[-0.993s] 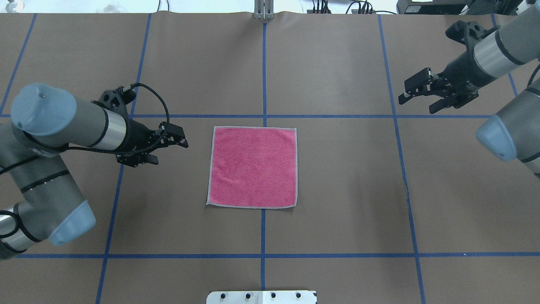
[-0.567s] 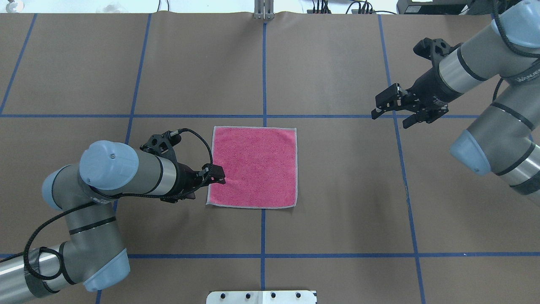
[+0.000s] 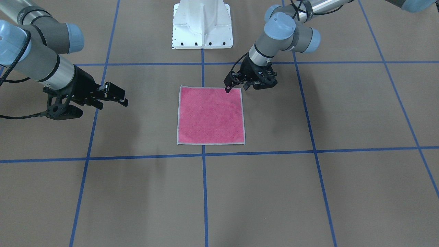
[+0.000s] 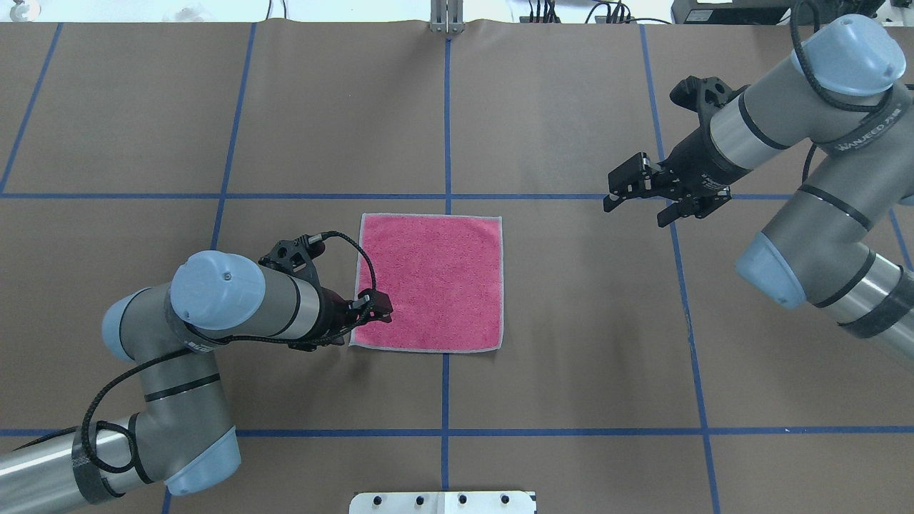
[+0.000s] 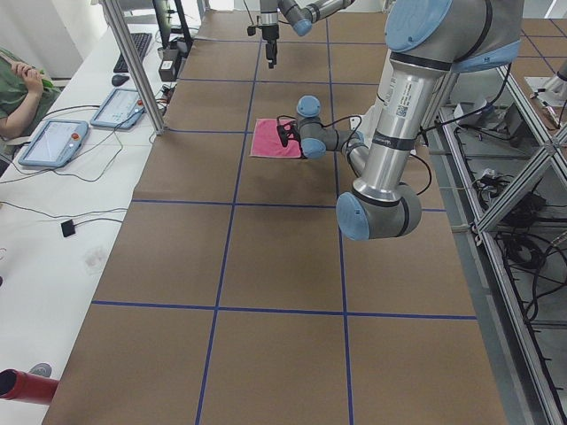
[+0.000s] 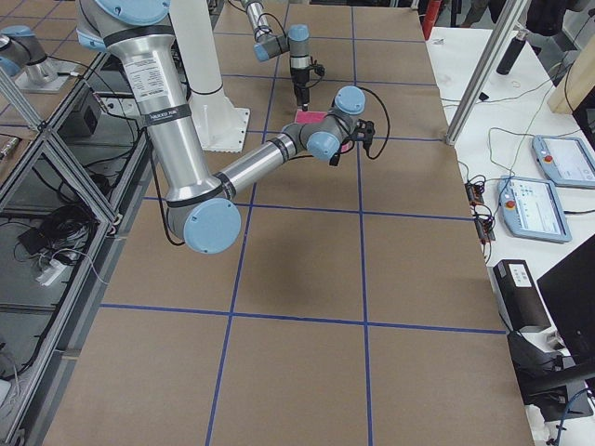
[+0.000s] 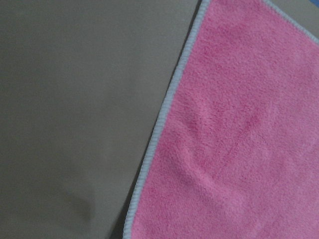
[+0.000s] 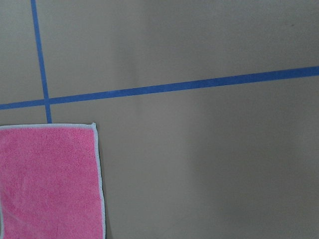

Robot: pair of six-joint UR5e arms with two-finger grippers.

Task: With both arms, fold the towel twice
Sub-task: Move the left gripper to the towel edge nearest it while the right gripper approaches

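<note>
Towel [image 4: 439, 278] corner hidden under left end effector [image 4: 371, 314]; grip unclear.

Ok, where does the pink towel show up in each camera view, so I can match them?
Exterior front-facing: towel at centre.
Overhead exterior: towel at centre, slightly left.
Exterior left: towel small, upper middle.
Exterior right: towel only a pink sliver, top centre, mostly hidden.
Left wrist: towel fills the right half.
Right wrist: towel in the lower left corner.
Shared landmark: the blue tape line running under the towel's middle; absent from the left wrist view.
</note>
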